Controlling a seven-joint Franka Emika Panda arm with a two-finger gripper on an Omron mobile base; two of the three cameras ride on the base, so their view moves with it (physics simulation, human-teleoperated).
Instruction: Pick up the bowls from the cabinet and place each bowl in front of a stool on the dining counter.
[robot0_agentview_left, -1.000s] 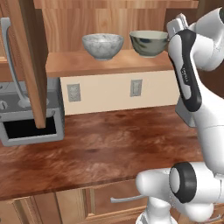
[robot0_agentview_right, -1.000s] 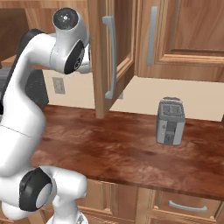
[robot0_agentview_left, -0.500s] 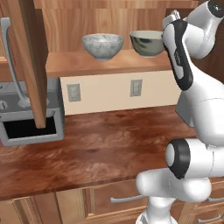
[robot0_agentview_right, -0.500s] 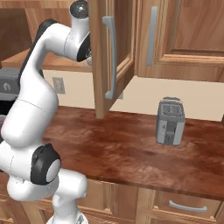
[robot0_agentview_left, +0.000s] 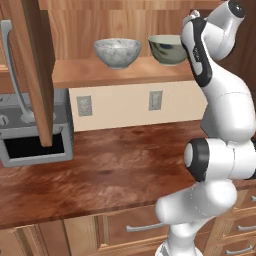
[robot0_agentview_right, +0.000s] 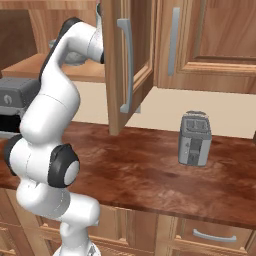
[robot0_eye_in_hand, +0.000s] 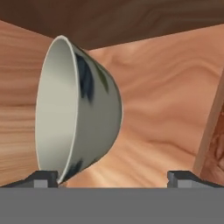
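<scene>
A glossy red-brown surface (robot0_agentview_left: 100, 175) runs below a cream wall (robot0_agentview_left: 120, 102) with two outlets (robot0_agentview_left: 155, 100), bearing a toaster (robot0_agentview_right: 195, 138) and an oven (robot0_agentview_left: 30, 135).

Two bowls stand side by side on the cabinet shelf (robot0_agentview_left: 120, 74): the stone-look bowl (robot0_agentview_left: 117, 52) toward the shelf's left, the green-grey bowl (robot0_agentview_left: 167, 49) at its right end, a small gap between them. The gripper (robot0_eye_in_hand: 113, 177) sits just beside the green-grey bowl, whose rim reaches down to one fingertip (robot0_eye_in_hand: 41, 178). An open cabinet door (robot0_agentview_left: 31, 65) hangs off the shelf's left edge. Below, the toaster oven (robot0_agentview_left: 35, 137) sits at the worktop's (robot0_agentview_left: 115, 170) back left, and a toaster (robot0_agentview_right: 195, 138) stands toward its right, near the back wall.
</scene>
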